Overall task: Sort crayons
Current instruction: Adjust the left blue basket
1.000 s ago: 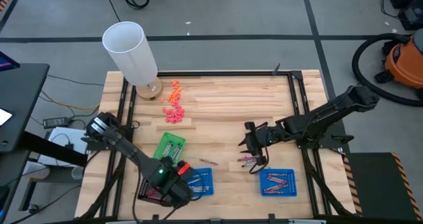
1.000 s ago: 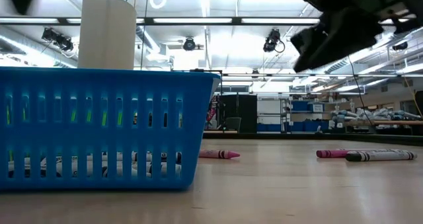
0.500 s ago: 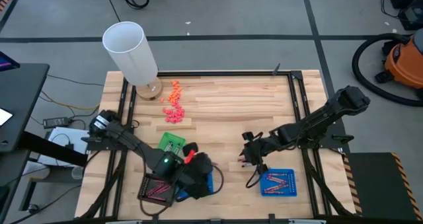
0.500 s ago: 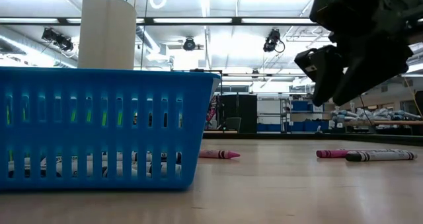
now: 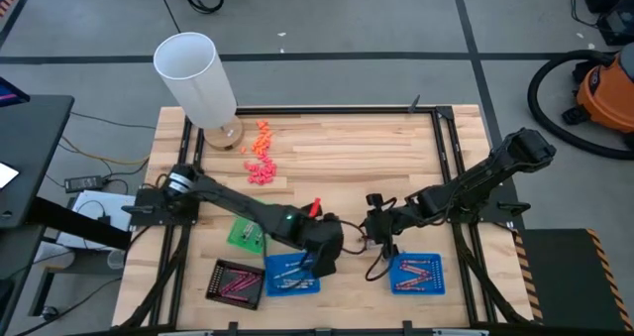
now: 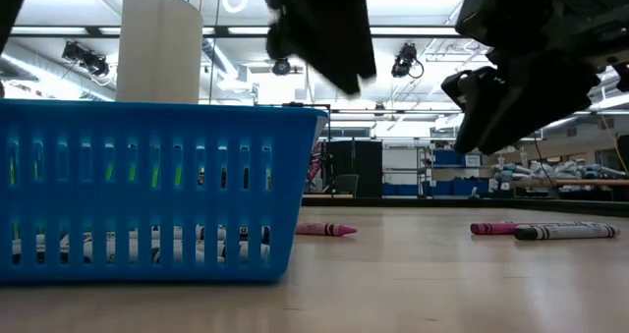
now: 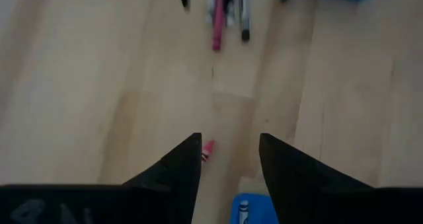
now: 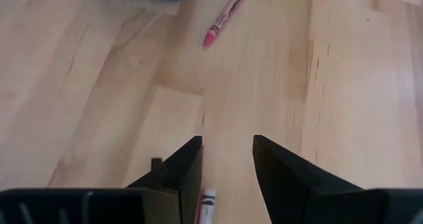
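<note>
Loose crayons lie on the wooden table: a pinkish-red one (image 8: 225, 16) alone, and a small cluster (image 7: 225, 12) to its right. My left gripper (image 5: 335, 249) hangs open above the lone crayon, whose tip (image 7: 207, 150) shows between its fingers. My right gripper (image 5: 370, 235) hangs open just over the cluster, with a grey crayon (image 8: 207, 201) and a pink one below its fingers. Neither gripper touches anything. In the low view the lone crayon (image 6: 326, 230) and two of the cluster (image 6: 541, 231) lie flat on the table.
Small trays sit along the near edge: a green one (image 5: 245, 234), a black one (image 5: 236, 281) and two blue ones (image 5: 292, 275) (image 5: 414, 274) holding crayons. Orange and pink chunky bits (image 5: 260, 156) and a white cylinder (image 5: 195, 78) stand at the far left.
My left gripper has swung from over the near-left trays toward the table's right, across the left blue tray to the lone crayon, turning its wrist as it went. My right gripper has sunk a little toward the crayon cluster, then kept still. Both stay open.
</note>
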Robot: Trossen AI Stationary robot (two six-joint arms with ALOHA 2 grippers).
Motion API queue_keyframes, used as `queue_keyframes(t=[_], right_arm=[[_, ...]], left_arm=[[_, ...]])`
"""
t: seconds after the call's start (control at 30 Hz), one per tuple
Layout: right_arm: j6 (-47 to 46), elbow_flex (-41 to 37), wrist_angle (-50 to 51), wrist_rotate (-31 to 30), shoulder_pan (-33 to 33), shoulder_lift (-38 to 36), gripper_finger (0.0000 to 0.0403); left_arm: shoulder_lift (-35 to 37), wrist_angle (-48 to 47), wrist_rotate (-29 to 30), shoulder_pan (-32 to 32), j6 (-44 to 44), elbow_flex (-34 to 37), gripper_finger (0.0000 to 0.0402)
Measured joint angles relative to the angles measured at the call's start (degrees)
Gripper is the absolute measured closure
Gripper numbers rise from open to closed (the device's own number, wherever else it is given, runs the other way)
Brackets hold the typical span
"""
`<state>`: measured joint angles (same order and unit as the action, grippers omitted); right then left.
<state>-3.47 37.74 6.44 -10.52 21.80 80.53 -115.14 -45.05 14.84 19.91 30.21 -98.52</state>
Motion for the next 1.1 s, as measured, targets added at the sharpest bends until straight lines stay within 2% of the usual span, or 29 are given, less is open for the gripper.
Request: queue_keyframes(t=[0.2, 0.33, 0.47, 0.63, 0.77, 0.9, 1.1], right_arm=[[-0.03, 0.0, 0.98, -0.42, 0.0, -0.08, 0.0258], [0.08, 0.0, 1.14, -0.42, 0.0, -0.26, 0.0258], [0.49, 0.0, 1.02, -0.42, 0.0, -0.28, 0.0258], [0.35, 0.0, 0.99, -0.13, 0.23, -0.28, 0.0258], [0.25, 0.0, 1.04, 0.08, 1.06, -0.28, 0.0258], [0.42, 0.0, 1.02, 0.08, 1.61, -0.28, 0.0258], [0.42, 0.0, 0.93, 0.08, 1.73, -0.28, 0.0258]], left_arm=[[-3.7, -1.3, -8.4, -3.86, -2.81, 0.02, 0.024], [-4.72, -2.6, -11.63, -5.86, -3.46, 0.02, 0.024], [-4.61, -6.52, -12.05, -6.92, -7.13, -0.04, 0.024], [-4.64, -15.31, -12.97, -7.05, -17.34, -0.01, 0.024], [-4.98, -15.61, -13.21, -5.44, -22.4, 0.0, 0.024], [-4.98, -15.22, -13.26, -3.91, -24.74, 0.0, 0.024], [-4.98, -14.44, -13.26, -2.57, -23.54, 0.0, 0.0239]])
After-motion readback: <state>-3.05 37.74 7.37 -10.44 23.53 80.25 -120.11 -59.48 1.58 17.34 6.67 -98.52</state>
